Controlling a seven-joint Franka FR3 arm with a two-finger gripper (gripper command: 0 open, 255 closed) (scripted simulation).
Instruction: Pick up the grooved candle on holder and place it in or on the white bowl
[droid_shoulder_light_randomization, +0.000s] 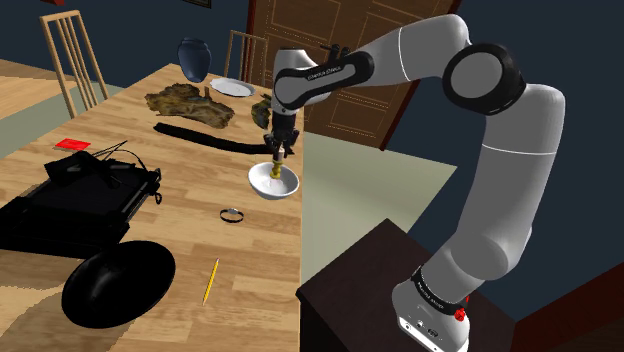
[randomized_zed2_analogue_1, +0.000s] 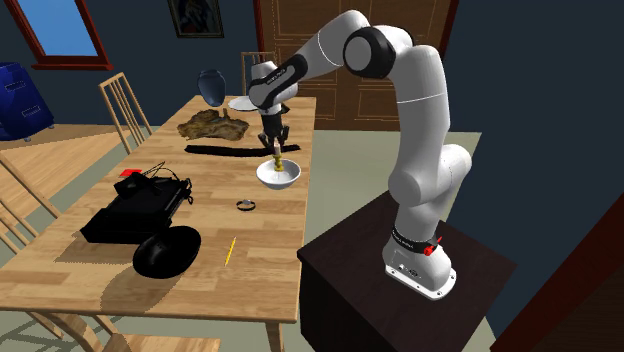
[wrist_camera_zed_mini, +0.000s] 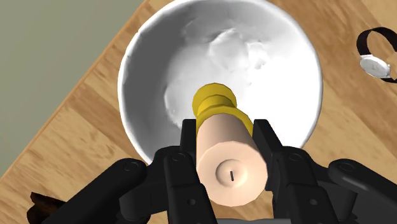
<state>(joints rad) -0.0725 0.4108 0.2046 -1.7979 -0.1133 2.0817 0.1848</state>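
A pale peach candle on a yellow holder (wrist_camera_zed_mini: 222, 143) is clasped between my black fingers (wrist_camera_zed_mini: 188, 137), its holder end pointing down into the white bowl (wrist_camera_zed_mini: 153, 57). In the shoulder view my gripper (droid_shoulder_light_randomization: 277, 152) hangs straight above the white bowl (droid_shoulder_light_randomization: 290, 187) at the table's right edge, with the candle on holder (droid_shoulder_light_randomization: 276, 166) reaching down to the bowl's inside. The second exterior view gives the same: gripper (randomized_zed2_analogue_1: 274, 147), candle on holder (randomized_zed2_analogue_1: 276, 160), bowl (randomized_zed2_analogue_1: 290, 180). Whether the holder touches the bowl's bottom I cannot tell.
A wristwatch (droid_shoulder_light_randomization: 232, 214) lies on the wooden table (droid_shoulder_light_randomization: 190, 180) just beside the bowl, a yellow pencil (droid_shoulder_light_randomization: 211, 281) further on. A black bowl (droid_shoulder_light_randomization: 118, 285), a black case (droid_shoulder_light_randomization: 75, 200), a dark strap (droid_shoulder_light_randomization: 205, 137), a brown mass (droid_shoulder_light_randomization: 195, 103), a plate (droid_shoulder_light_randomization: 231, 87) and a blue vase (droid_shoulder_light_randomization: 194, 58) stand on the table.
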